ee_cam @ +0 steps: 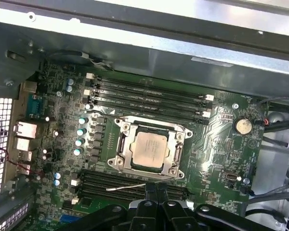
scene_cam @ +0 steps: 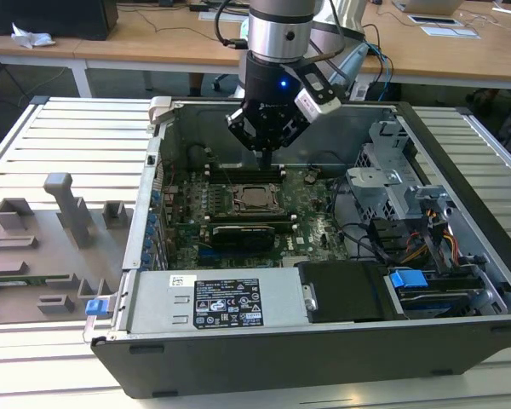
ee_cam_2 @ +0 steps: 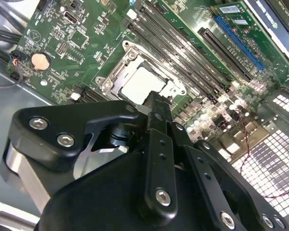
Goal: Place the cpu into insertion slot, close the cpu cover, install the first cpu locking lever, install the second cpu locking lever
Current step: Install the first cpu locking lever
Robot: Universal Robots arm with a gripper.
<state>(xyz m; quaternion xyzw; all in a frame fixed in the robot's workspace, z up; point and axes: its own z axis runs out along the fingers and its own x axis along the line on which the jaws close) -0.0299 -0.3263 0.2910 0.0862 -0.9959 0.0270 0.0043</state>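
Exterior view first: the arm hangs straight down into the open computer case [scene_cam: 145, 230], and the gripper [scene_cam: 266, 152] hovers over the green board, just beyond the socket on the side of the long memory slots [scene_cam: 243, 173]. It carries nothing. In both wrist views the two black fingers [ee_cam: 151, 192] sit pressed together into one narrow point, and that slim shape looks chosen for poking at small hardware rather than gripping.

And the cpu [ee_cam: 149, 149]? It lies flat in the insertion slot [ee_cam: 129, 153], pale metal top facing up and square with the socket. The cpu cover [ee_cam: 123, 144] lies down around it, its window framing the chip, so those first two steps look done. Now the thin silver lever [ee_cam: 126, 186]: it runs along the socket edge nearest the fingers and angles out over the neighbouring black slots [ee_cam: 101, 185], so I judge it not latched. The fingertips are still well above it.

Room is tight but workable. Memory slots flank the socket on two sides, a row of small capacitors [ee_cam: 80, 132] stands along a third, and the grey case wall [ee_cam: 159, 43] rises beyond the far slots. Above the socket the air is open, so the vertical approach makes sense.
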